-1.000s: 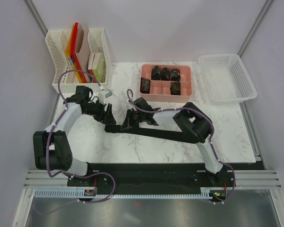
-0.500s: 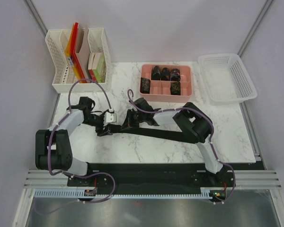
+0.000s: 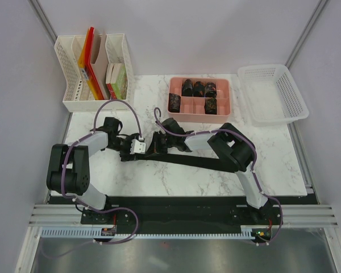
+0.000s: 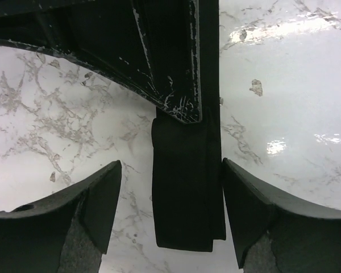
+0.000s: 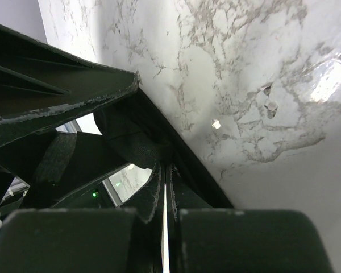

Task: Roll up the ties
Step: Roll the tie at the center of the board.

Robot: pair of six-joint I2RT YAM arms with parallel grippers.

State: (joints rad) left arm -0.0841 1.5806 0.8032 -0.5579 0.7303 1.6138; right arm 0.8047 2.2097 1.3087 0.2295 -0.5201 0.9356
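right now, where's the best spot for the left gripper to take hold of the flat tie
Probably the free short end of the tie, taken from above with one finger on each long edge. That end lies flat on the marble table, narrow enough to sit between the open fingers of the left gripper, while the shut right gripper covers the strip just beyond it.

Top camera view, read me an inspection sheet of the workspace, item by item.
Surface: white marble-pattern table, glossy.
Job's things: one unrolled tie lying flat across the middle; five rolled ties in the pink tray.
Clutter: white file rack holding an orange folder, back left; white basket, back right.
Grippers: left gripper open, straddling the tie's end; right gripper shut, tip over the tie.
Cables: purple cables arching above the table.
Surroundings: plain white walls; metal rails along the table's edges.
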